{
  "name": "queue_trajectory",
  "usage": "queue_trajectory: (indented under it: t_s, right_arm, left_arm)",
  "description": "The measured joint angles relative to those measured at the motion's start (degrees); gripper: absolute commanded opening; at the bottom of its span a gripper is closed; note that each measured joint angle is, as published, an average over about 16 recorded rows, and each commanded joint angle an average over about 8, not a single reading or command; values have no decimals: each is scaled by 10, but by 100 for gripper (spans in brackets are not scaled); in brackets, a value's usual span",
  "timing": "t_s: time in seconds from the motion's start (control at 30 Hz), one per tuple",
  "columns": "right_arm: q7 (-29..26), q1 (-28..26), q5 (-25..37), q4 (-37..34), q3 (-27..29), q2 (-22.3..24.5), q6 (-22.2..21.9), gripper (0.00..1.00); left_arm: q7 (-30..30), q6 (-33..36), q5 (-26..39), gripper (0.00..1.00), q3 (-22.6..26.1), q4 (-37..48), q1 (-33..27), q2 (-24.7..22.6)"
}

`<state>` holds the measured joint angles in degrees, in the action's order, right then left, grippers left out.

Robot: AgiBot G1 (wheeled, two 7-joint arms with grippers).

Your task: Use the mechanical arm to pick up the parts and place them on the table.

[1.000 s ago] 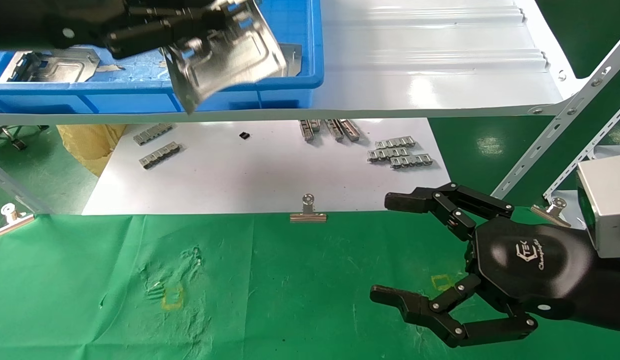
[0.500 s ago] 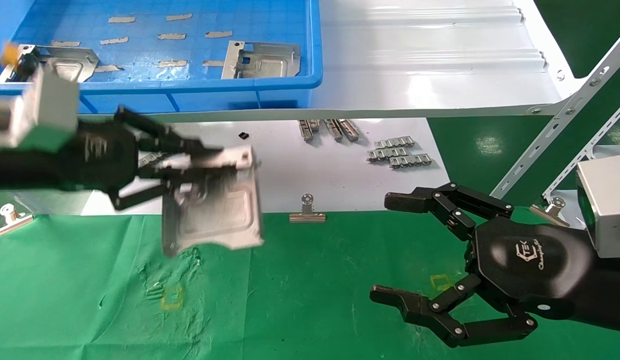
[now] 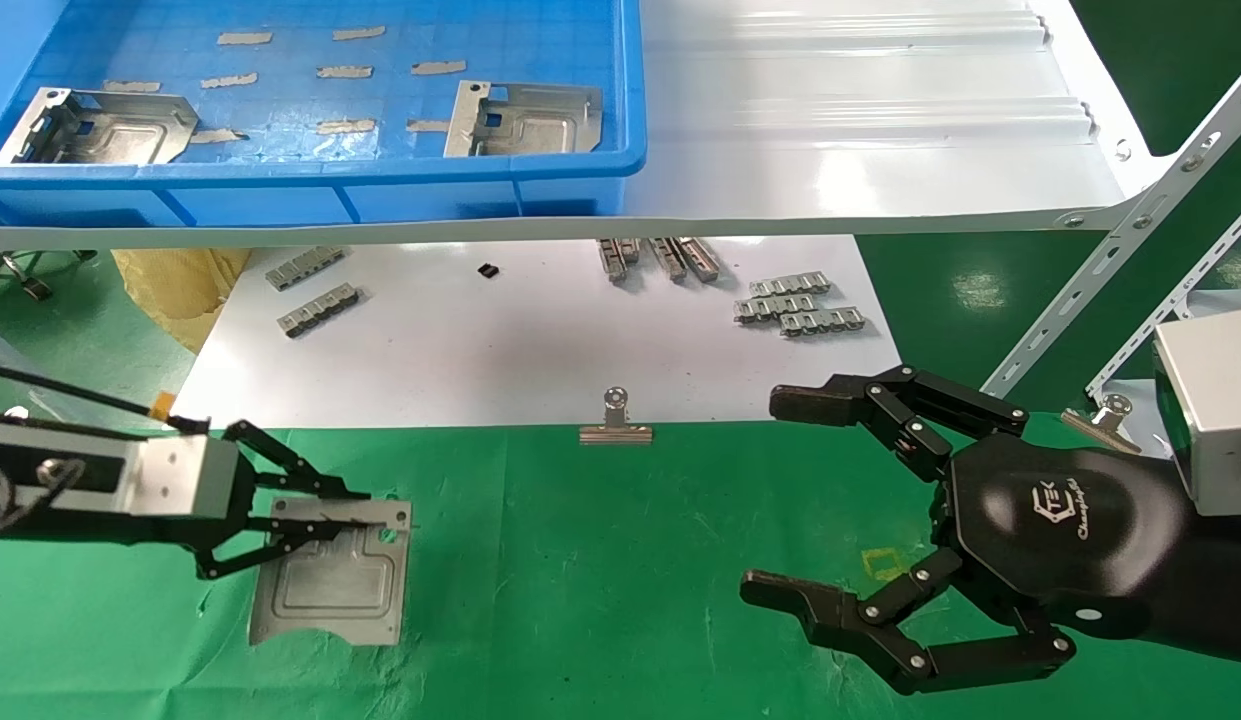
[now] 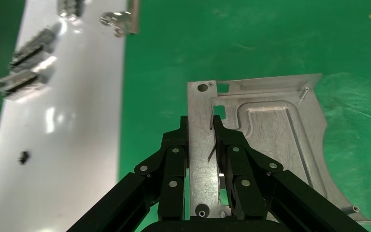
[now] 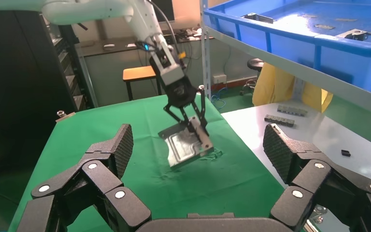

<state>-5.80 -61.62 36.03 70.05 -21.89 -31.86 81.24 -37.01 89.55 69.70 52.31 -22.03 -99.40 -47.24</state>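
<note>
Placement step. The part [image 3: 332, 583] hung tilted, its far edge still above the green bench [image 3: 600, 600] and its flange pinched between the closed fingers of the left tool [image 3: 325, 520]. By judgement, release and withdrawal came next. Two parts [image 3: 525, 118] waited in the blue bin [image 3: 580, 170]. The right tool [image 3: 840, 500] hovered wide open, empty.

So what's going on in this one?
The left end effector is shut on a silver part by its bent flange and has it low at the green table; the right wrist view shows it tilted, one edge raised. Two more parts remain in the blue bin. The right end effector hovers open, idle.
</note>
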Motion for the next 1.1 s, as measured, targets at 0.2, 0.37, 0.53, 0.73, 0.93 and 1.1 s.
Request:
queue_trajectory:
  t_s: [0.2,0.37,0.53,0.73,0.93,1.1]
  right_arm:
    - [0,0,0,0,0,0,0,100]
    - [0,0,0,0,0,0,0,100]
    - [0,0,0,0,0,0,0,100]
    - [0,0,0,0,0,0,0,100]
    - [0,0,0,0,0,0,0,100]
    - [0,0,0,0,0,0,0,100]
  left_arm:
    - [-44,0,2,57,8,52,12,-18]
    - [-70,-3,1,100,12,87,15,-30]
    - [-91,-11,0,100,12,119,11,-37]
    - [-101,-8,-7,100,9,149,4,-41]
    - [-69,5,-34,100,-6,168,7,-35]
    - [-24,18,-66,100,-23,178,18,-26]
